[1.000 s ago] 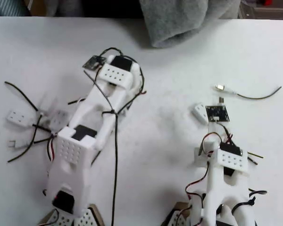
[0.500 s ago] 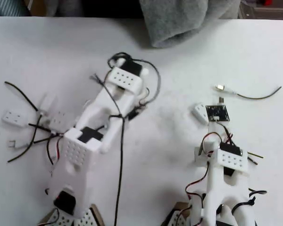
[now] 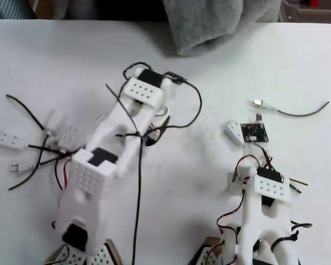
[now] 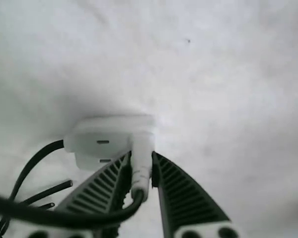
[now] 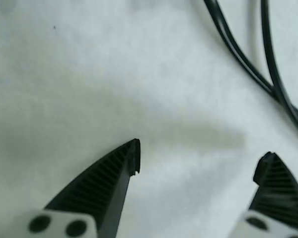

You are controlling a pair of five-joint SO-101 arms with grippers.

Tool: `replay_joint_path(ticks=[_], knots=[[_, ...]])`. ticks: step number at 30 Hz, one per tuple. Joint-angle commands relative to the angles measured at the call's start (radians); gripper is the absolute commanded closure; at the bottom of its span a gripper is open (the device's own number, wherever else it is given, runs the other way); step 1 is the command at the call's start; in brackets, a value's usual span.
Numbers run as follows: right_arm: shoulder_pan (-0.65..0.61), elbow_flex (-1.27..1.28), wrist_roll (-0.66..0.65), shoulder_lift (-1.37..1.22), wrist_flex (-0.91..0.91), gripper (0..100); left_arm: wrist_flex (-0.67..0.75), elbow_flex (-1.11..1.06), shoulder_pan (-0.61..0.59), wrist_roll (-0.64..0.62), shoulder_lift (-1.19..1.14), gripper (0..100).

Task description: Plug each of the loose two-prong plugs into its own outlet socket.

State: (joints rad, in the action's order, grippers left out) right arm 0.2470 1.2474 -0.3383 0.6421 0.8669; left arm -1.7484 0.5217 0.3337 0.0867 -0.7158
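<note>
Left wrist view: the left gripper (image 4: 141,156) is clamping a white two-prong plug (image 4: 141,144), which is touching a white outlet socket (image 4: 102,143) on the table (image 4: 213,74). Light, rigid and probably slick, the plug is likely best pinched across its flat sides. The right gripper (image 5: 202,150) is hanging open, empty.

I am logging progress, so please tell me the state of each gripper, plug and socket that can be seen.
left gripper: shut on the white plug.
white plug: held at the socket's end; inserted or not, cannot tell.
socket: two slots showing, both empty.
right gripper: open, holding nothing.
second plug: lying loose, unplugged.
</note>
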Motion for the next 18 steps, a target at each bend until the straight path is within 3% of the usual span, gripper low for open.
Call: replay_joint_path(ticks=[1, 4, 13, 18], knots=[[0.004, -0.017, 0.008, -0.002, -0.013, 63.7, 0.003, 0.006, -0.039, 0.091, 0.010, 83], [0.004, -0.017, 0.008, -0.002, -0.013, 63.7, -0.018, 0.006, -0.035, 0.166, 0.012, 76], [0.002, -0.017, 0.006, -0.002, -0.015, 63.7, -0.008, 0.006, -0.104, 0.562, 0.038, 76], [0.002, -0.017, 0.006, -0.002, -0.015, 63.7, 0.068, -0.005, -0.157, 0.664, 0.008, 76]])
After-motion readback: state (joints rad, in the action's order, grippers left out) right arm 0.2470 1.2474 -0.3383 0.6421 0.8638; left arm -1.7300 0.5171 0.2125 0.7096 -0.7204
